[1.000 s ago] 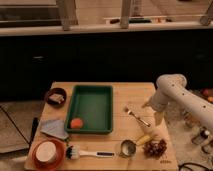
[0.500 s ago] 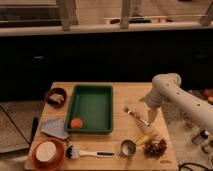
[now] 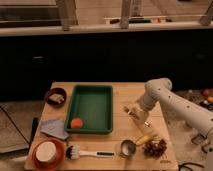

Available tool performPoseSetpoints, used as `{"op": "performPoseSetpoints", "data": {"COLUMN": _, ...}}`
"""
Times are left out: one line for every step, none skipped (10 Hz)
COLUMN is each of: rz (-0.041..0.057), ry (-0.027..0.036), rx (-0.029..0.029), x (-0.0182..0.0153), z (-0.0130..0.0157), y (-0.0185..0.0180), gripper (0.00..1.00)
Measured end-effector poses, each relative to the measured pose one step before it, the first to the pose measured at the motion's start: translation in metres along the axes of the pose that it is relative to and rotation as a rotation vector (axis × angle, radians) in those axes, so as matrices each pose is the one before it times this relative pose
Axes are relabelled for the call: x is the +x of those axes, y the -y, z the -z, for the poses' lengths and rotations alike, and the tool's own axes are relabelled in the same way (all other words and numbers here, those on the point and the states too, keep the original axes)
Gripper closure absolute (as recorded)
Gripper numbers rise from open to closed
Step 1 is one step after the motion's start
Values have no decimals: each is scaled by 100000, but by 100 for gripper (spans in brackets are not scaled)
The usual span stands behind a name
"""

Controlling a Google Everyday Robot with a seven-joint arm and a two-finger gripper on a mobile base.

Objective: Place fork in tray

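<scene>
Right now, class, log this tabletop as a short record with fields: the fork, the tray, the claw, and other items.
fork: lying on the wooden table, right of the tray, outside it
tray: dark green, holding one small orange object
claw: low over the table at the fork
other items: dish brush, metal cup, orange plate, dark bowl, grapes
</scene>
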Motion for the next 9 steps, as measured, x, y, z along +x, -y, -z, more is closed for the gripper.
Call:
{"op": "performPoseSetpoints", "data": {"rz": -1602, "ry": 1004, "rx": -2007, "x": -604, "z": -1789, "y": -99, "gripper": 20}}
{"op": "performPoseSetpoints", "data": {"rz": -1398, "ry": 1310, "rx": -1214, "x": -241, "z": -1022, "y": 160, "gripper": 21}}
{"op": "performPoseSetpoints", "data": {"rz": -1658, "ry": 840, "rx": -1462, "x": -64, "z": -604, "y": 2, "gripper": 25}}
{"op": "performPoseSetpoints", "data": {"rz": -436, "ry": 409, "rx": -460, "x": -158, "z": -280, "y": -12, "gripper": 37}}
{"op": "performPoseSetpoints", "data": {"rz": 178, "ry": -332, "rx": -178, "x": -2, "z": 173, "y": -16, "gripper": 45}}
{"op": "performPoseSetpoints", "data": {"rz": -79, "ry": -3, "rx": 81, "x": 28, "z": 301, "y": 33, "gripper": 55}}
{"op": "performPoseSetpoints", "data": {"rz": -61, "ry": -110, "rx": -2, "x": 89, "z": 267, "y": -13, "gripper": 65}}
{"op": "performPoseSetpoints", "data": {"rz": -273, "ry": 84, "rx": 620, "x": 14, "z": 443, "y": 331, "gripper": 73}}
{"op": "performPoseSetpoints", "data": {"rz": 130, "ry": -91, "rx": -44, "x": -14, "z": 301, "y": -34, "gripper": 83}}
